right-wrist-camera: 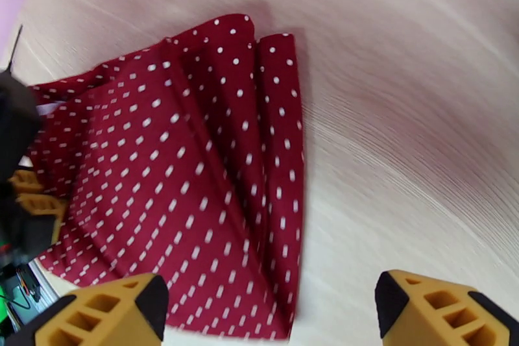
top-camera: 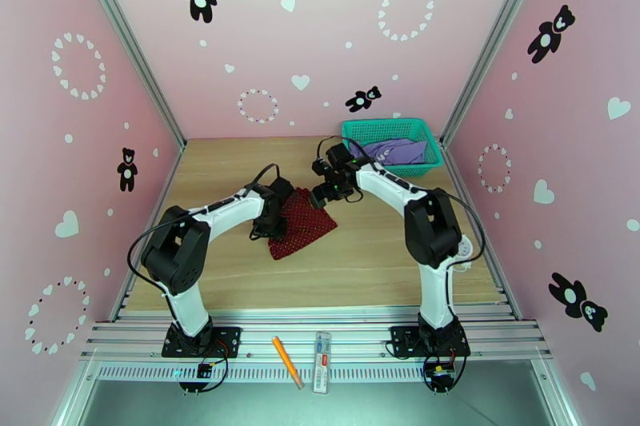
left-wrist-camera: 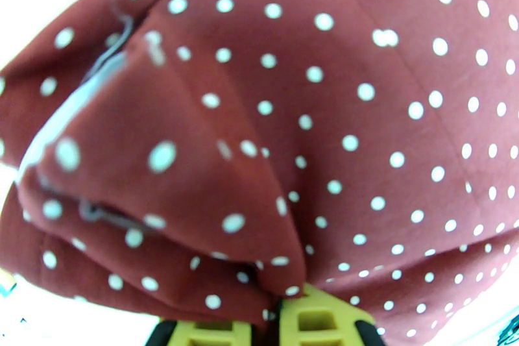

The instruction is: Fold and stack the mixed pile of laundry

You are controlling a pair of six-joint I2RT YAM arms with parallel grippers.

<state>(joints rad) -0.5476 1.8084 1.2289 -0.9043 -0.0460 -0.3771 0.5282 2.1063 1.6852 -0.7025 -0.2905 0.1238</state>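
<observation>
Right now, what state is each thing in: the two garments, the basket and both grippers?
red dotted cloth: lying creased on the table, one edge pinched
purple T-shirt: crumpled, unfolded, inside the basket
basket: upright, holding the T-shirt
left gripper: shut on the red dotted cloth
right gripper: open, empty, over the cloth

The left arm reaches toward 1 o'clock, left gripper (left-wrist-camera: 280, 316) pinched on cloth (left-wrist-camera: 337, 120). The right arm bends toward 10 o'clock, right gripper (right-wrist-camera: 269, 305) spread wide.
</observation>
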